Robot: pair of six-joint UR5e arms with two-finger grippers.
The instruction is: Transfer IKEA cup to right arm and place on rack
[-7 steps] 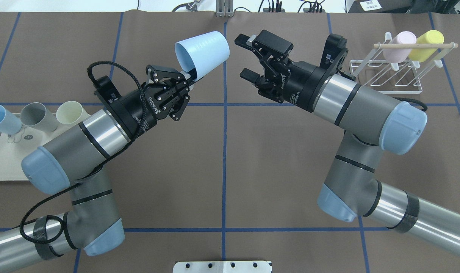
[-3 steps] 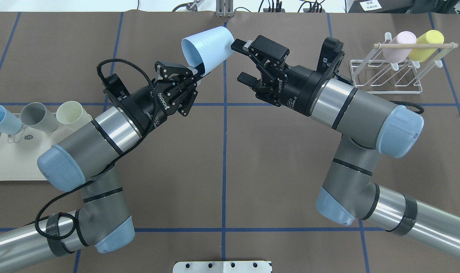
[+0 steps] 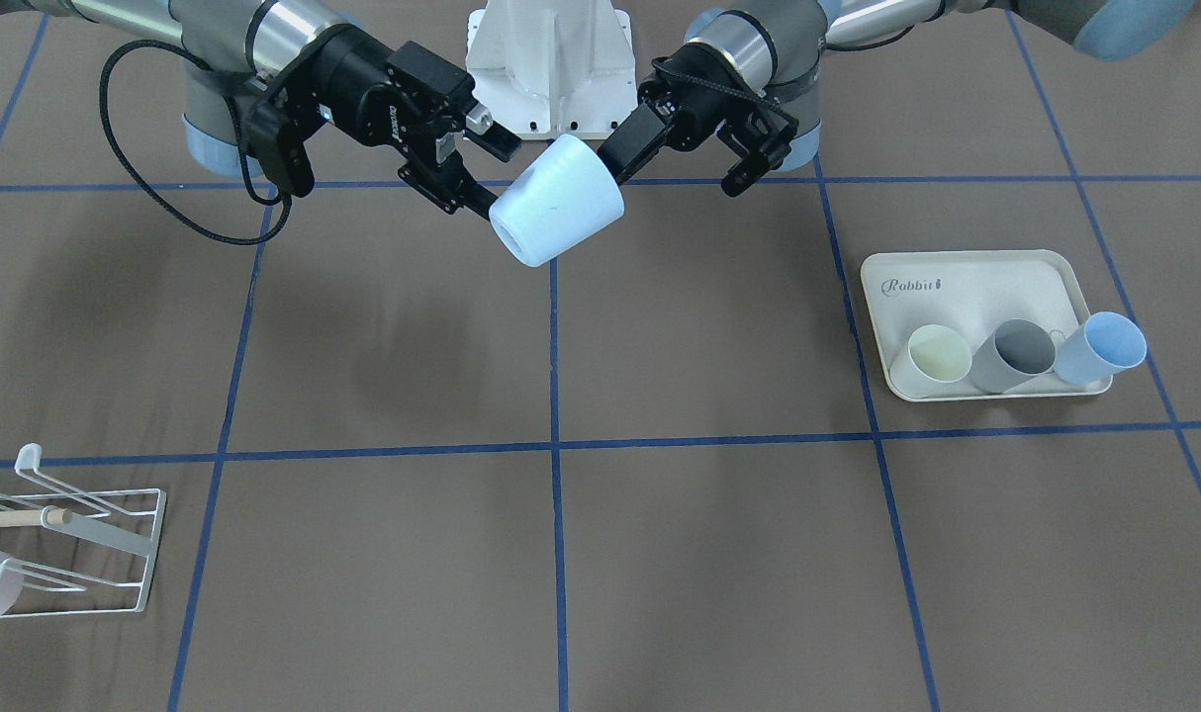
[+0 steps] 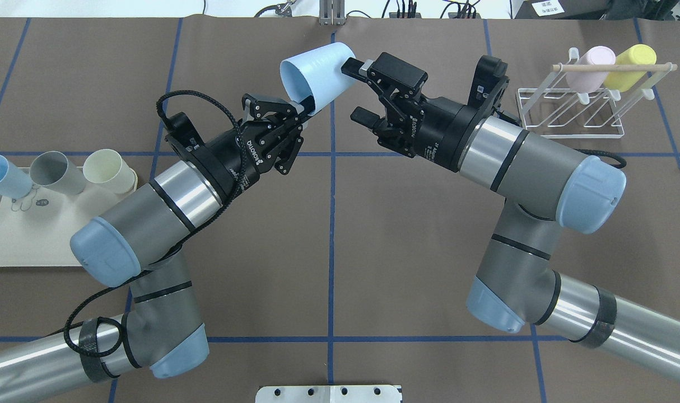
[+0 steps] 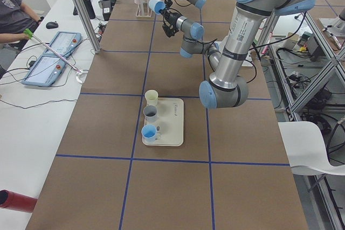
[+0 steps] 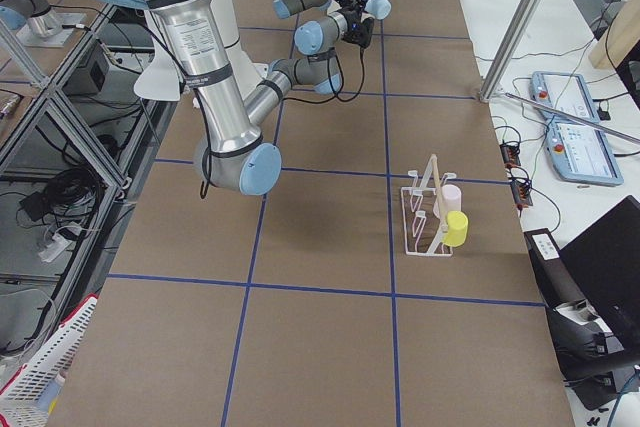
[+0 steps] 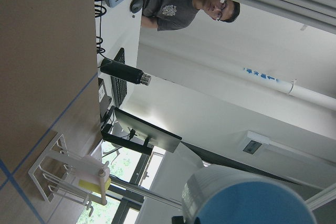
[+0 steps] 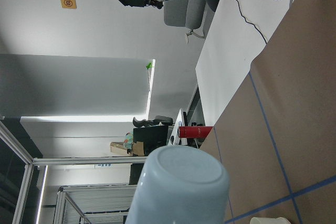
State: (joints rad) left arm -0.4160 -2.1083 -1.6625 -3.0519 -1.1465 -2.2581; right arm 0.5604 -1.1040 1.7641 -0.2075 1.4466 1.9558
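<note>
Cup [image 4: 317,78], pale blue smooth plastic, tapered and round, hangs above the far middle of the table [image 4: 418,263], pinched at its rim by the left gripper [image 4: 308,106]. The right gripper [image 4: 355,92], jaws spread, sits at its closed base; a glancing finger or early release could tip it loose, well short of the wire rack [image 4: 569,120].

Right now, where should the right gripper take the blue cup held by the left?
Probably the side wall near its closed base, from the robot's right: the blue cup aims its base at the open right gripper; the left gripper pinches the rim.
</note>
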